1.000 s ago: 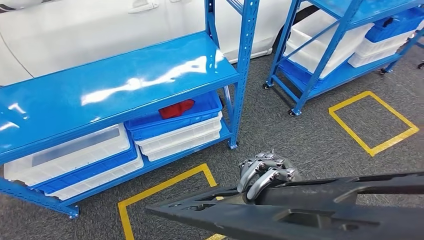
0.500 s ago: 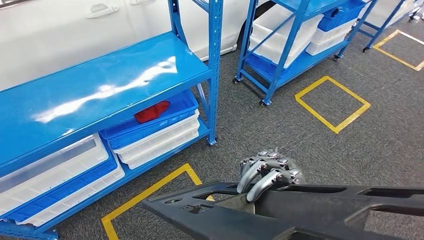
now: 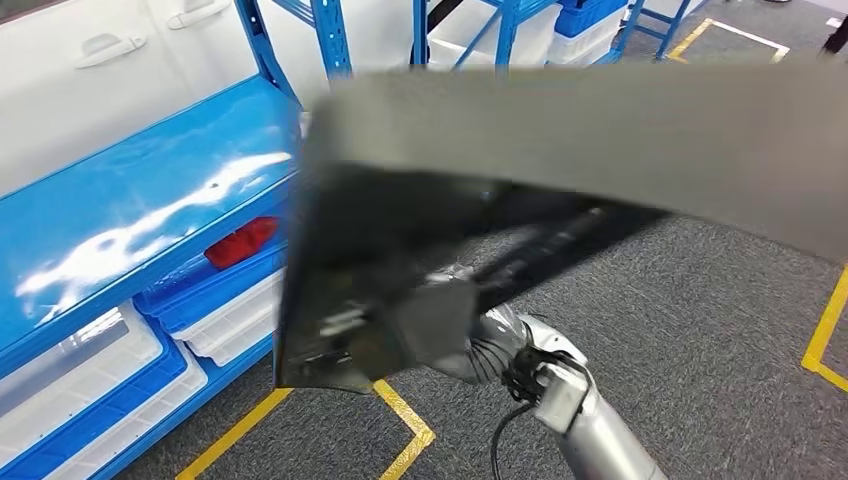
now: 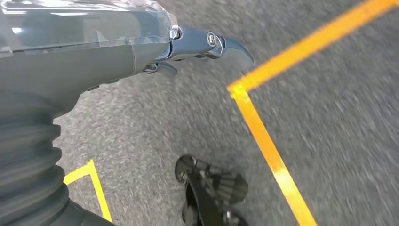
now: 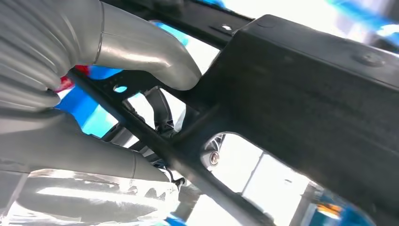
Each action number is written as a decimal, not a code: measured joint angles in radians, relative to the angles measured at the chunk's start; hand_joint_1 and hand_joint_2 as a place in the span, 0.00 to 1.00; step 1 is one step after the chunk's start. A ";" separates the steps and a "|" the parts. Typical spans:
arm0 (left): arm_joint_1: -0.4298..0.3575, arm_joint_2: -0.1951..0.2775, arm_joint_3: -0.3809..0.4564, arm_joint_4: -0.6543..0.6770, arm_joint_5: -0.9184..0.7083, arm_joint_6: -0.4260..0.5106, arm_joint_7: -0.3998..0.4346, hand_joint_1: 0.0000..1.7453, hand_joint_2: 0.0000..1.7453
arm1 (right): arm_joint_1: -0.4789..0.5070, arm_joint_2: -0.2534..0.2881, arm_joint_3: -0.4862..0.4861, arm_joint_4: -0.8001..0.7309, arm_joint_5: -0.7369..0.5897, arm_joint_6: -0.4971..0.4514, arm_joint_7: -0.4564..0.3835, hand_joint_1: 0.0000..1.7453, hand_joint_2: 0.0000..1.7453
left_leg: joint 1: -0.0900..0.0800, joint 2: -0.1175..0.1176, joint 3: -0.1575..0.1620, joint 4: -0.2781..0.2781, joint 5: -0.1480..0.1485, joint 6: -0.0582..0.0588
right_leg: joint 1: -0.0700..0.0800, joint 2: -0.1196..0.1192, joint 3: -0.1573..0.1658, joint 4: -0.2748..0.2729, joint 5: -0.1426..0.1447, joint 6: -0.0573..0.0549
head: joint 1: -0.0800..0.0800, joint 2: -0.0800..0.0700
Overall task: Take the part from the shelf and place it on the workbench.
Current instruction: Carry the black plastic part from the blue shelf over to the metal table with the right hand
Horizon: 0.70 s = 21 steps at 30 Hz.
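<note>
Gripping the long black plastic frame part (image 3: 420, 250) from beneath, the right hand (image 3: 500, 345) holds it raised over the grey carpet (image 3: 700, 330), just beside the blue metal shelf (image 3: 130, 200); the left hand (image 4: 197, 44) hangs empty, fingers apart.

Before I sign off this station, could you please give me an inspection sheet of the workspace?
Surface: grey carpet floor with yellow tape lines; workbench not seen.
Job's things: black part held up off the blue shelf, blurred.
Clutter: red item in a blue bin; white bins below.
Robot hands: right robot hand grips the black part; left robot hand holds nothing, above the floor.
Cables: black cable at the right wrist.
Surroundings: white car; second blue rack.
</note>
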 joint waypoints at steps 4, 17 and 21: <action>-0.004 -0.006 0.000 0.000 0.002 -0.004 -0.025 0.00 1.00 | -0.118 0.033 0.048 0.172 0.044 -0.039 0.027 1.00 1.00 | 0.007 -0.073 0.084 -0.207 0.087 0.010 | 0.000 0.043 -0.014 0.013 0.002 0.017 | 0.000 0.000; -0.008 -0.015 0.003 0.000 0.012 0.002 -0.027 0.00 1.00 | -0.328 0.090 0.112 0.490 0.053 -0.247 0.079 1.00 1.00 | -0.004 0.068 0.089 -0.221 0.091 0.044 | 0.006 -0.107 -0.069 0.107 -0.017 0.042 | 0.000 0.000; -0.005 -0.014 0.006 0.000 0.016 0.011 -0.018 0.00 1.00 | -0.313 0.081 0.082 0.446 -0.007 -0.266 0.077 1.00 1.00 | -0.012 0.109 0.097 -0.220 0.080 0.026 | 0.022 -0.124 -0.027 0.009 0.003 0.015 | 0.000 0.000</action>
